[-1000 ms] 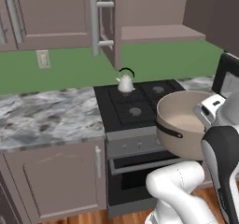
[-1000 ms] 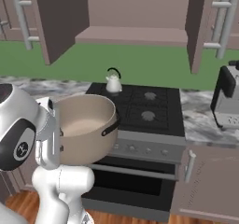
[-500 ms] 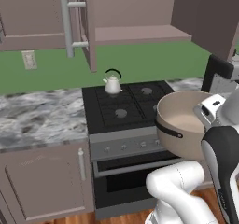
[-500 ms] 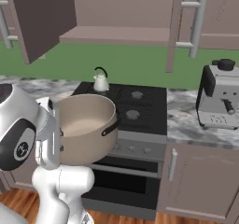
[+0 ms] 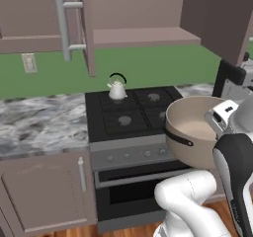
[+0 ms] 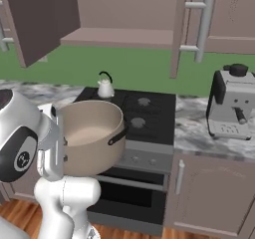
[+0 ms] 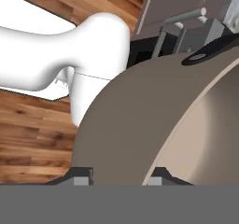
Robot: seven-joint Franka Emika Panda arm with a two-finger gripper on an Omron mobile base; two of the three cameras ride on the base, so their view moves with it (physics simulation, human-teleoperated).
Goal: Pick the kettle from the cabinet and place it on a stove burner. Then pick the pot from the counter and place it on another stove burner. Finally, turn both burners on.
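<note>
In front of the stove point(image 5: 129, 120), the whole scene now sits further left in both base views than a moment ago, so the base is driving along the cabinets, not the things moving. The pot point(image 5: 197, 130) hangs in the air off the stove's front right corner, its wall pinched between the gripper point(image 7: 120, 175) fingers. The kettle point(image 5: 117, 90) already stands on the back left burner. The pot's front left burner point(image 5: 124, 119) is bare.
</note>
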